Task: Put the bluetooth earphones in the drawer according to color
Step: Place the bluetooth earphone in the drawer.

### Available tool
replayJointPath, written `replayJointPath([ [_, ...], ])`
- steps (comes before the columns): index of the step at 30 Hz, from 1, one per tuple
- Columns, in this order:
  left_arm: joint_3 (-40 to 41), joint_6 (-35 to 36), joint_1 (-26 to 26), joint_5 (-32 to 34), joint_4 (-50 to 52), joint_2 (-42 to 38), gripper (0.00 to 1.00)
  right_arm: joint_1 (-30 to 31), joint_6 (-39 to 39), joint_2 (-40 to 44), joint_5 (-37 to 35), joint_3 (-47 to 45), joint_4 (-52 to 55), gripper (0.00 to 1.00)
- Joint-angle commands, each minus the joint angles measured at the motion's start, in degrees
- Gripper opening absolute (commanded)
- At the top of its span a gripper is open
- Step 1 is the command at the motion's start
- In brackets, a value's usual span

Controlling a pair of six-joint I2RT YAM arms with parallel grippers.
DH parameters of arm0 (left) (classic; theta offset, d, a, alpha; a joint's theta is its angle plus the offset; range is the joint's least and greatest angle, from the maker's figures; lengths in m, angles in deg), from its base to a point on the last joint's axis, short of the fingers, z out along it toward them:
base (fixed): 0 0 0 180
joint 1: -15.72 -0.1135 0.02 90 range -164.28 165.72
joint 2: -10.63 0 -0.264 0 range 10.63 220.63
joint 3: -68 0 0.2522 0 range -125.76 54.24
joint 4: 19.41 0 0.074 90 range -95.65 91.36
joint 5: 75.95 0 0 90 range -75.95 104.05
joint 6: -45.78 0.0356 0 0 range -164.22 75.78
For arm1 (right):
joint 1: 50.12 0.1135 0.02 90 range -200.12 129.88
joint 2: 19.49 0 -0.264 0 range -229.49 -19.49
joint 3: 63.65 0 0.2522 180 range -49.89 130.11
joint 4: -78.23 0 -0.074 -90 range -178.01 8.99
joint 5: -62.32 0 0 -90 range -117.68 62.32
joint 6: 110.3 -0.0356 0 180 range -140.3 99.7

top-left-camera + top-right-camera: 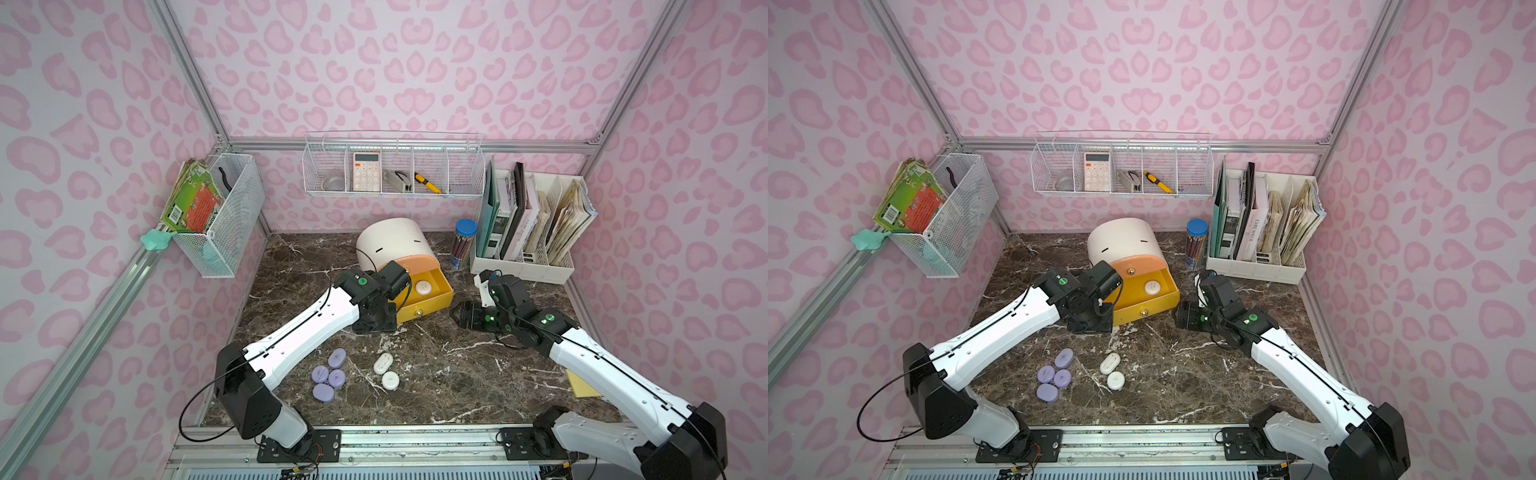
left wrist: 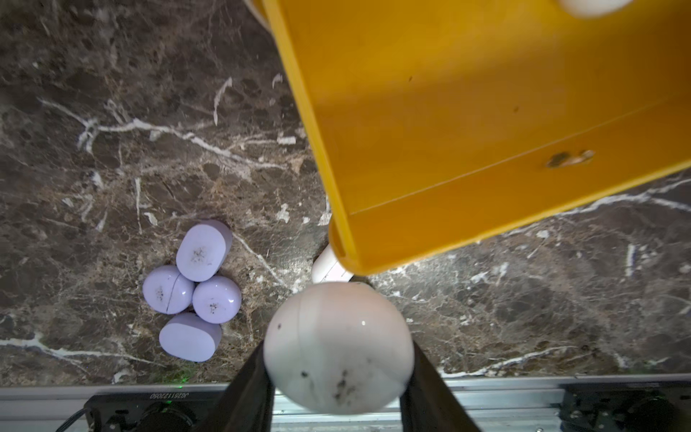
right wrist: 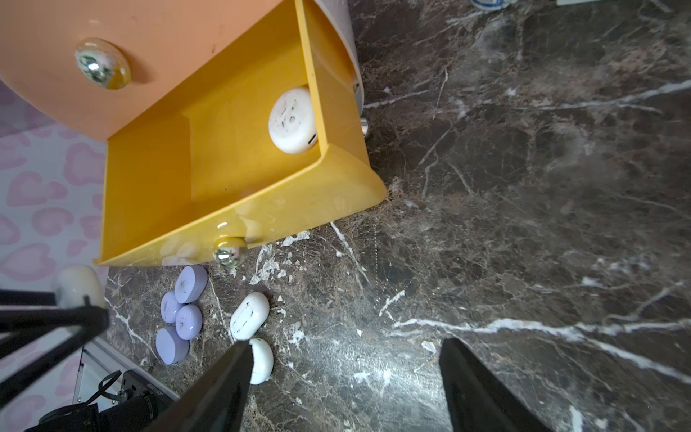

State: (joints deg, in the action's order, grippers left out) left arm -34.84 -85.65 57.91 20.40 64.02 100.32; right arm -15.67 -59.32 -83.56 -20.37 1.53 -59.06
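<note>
1. The left gripper had its jaws pinching a white case by two opposite sides; the underside stayed free, which we judged suited a plain drop.
2. That held case hung off the marble table, just beside a front corner of the yellow drawer and not yet over its cavity; we took the step in hand to be carrying it in.
3. The yellow drawer stood pulled out of the white cabinet, below the peach drawer, which looked shut; one white case in the drawer lay against a side wall, so we read yellow as the place for white.
4. Two more white cases lay close together on the table; four lavender cases sat bunched beside them, touching one another; we saw no black ones; the colours lay apart, which made each pick plain.
5. The right gripper hovered over bare marble on the drawer's far side, jaws spread and empty; we judged it parked clear so the arms would not meet.
6. The held case was smooth and rounded, so we thought it could slip; the drawer's rim stood close enough to be knocked on the way in.
</note>
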Motion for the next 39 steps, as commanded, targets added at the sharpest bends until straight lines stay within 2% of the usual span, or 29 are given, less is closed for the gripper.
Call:
replayJointPath([
  [1,-6.2,4.6,-1.1,-0.5,3.0,2.6,0.35,0.4,-1.0,0.7,0.9,-1.3,-1.9,0.81],
  [7,-13.7,8.1,-4.1,0.2,2.9,7.5,0.35,2.6,-1.8,1.0,1.3,-3.6,-3.8,0.81],
  [13,-15.8,9.5,-6.8,-0.3,2.9,11.9,0.35,4.9,-2.5,0.4,1.5,-5.2,-5.6,0.81],
  [18,-16.9,9.7,-7.1,-0.7,3.9,13.7,0.37,6.5,-2.6,-0.5,1.6,-5.5,-6.2,0.81],
  [20,-17.0,9.7,-7.2,-0.9,3.9,13.9,0.39,7.0,-2.6,-0.7,1.6,-5.6,-6.6,0.81],
  [22,-17.6,9.5,-7.3,-1.0,4.3,14.2,0.50,7.6,-2.7,-1.0,1.4,-5.5,-6.8,0.82],
  [25,-18.9,9.4,-7.3,-1.1,5.3,14.3,0.59,8.5,-2.8,-1.4,1.0,-5.3,-6.8,0.82],
  [28,-19.1,9.4,-7.4,-1.0,5.7,13.6,0.63,9.2,-3.0,-1.7,0.8,-5.4,-6.6,0.82],
  [35,-19.0,9.4,-7.4,-1.0,6.7,12.0,0.63,10.6,-3.6,-2.0,0.3,-5.4,-6.7,0.82],
  [39,-16.1,8.4,-7.4,-0.9,5.6,7.7,0.68,12.9,-3.6,-2.4,-1.2,-4.9,-6.8,0.82],
])
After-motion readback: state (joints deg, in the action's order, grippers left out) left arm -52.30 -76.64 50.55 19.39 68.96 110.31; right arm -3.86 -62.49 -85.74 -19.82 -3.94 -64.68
